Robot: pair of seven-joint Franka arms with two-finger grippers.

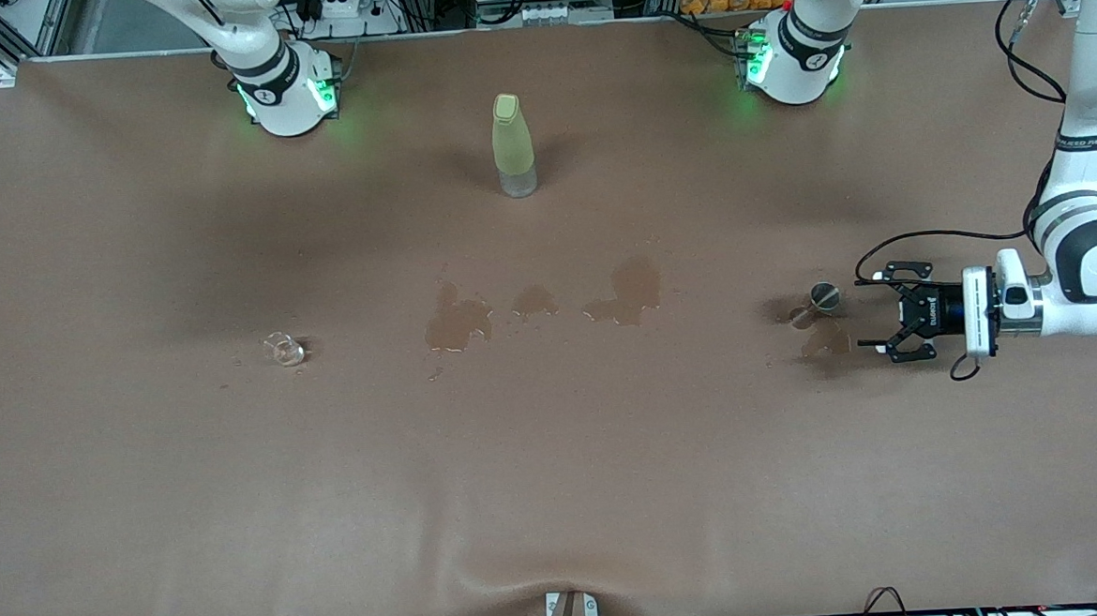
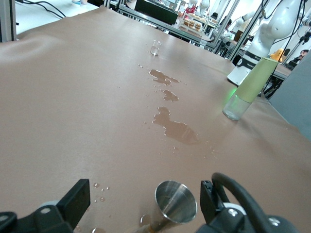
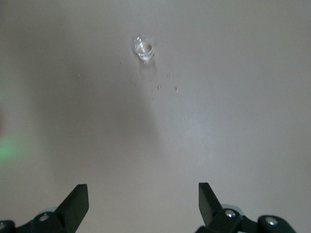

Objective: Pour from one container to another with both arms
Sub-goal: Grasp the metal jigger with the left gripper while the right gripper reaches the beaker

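Spilled puddles stain the brown table near the jigger, which stands just off the left gripper, jaws apart. Right gripper, jaws apart, is at the left edge of the table, its arm cut off.

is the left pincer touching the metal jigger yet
Apart. The left wrist view shows the jigger standing between the open left pincer's fingers, with bare table visible on either side of its rim.
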